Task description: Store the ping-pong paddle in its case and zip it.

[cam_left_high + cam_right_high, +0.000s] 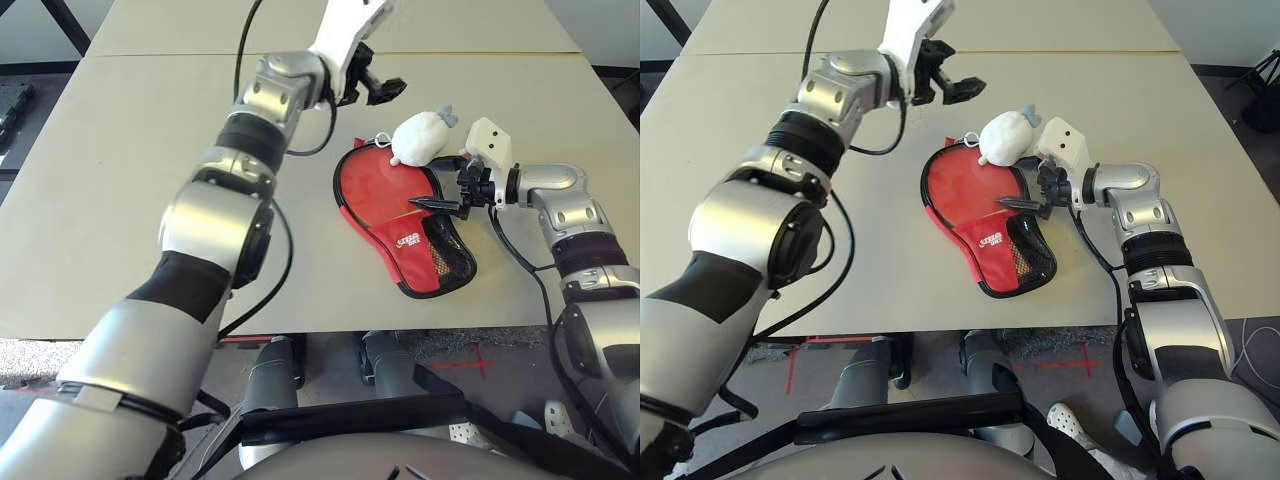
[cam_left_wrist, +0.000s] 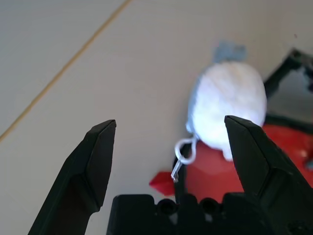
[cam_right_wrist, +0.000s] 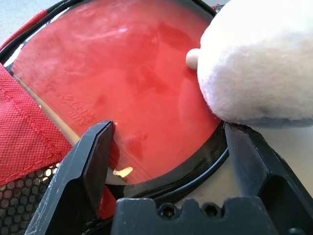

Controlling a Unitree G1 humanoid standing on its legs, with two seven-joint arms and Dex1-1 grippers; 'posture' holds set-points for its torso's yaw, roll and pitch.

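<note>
The case [image 1: 425, 255] lies open in the middle of the table, red with black trim and a black mesh pocket. Inside it the ping-pong paddle [image 3: 127, 93] lies flat with its red face up; its handle is hidden under the case's flap [image 3: 29, 132]. My right gripper [image 1: 447, 183] is at the case's right edge, open, with its fingers spread low over the paddle face. One finger is next to a white plush ball [image 3: 259, 63]. My left gripper [image 1: 385, 88] hangs open in the air beyond the case's far end, holding nothing.
The plush ball [image 1: 420, 135] rests on the far right rim of the case, and a small white loop [image 2: 183, 152] lies beside it at the case's tip. A seam [image 1: 150, 55] crosses the table top at the back. The table's front edge runs close below the case.
</note>
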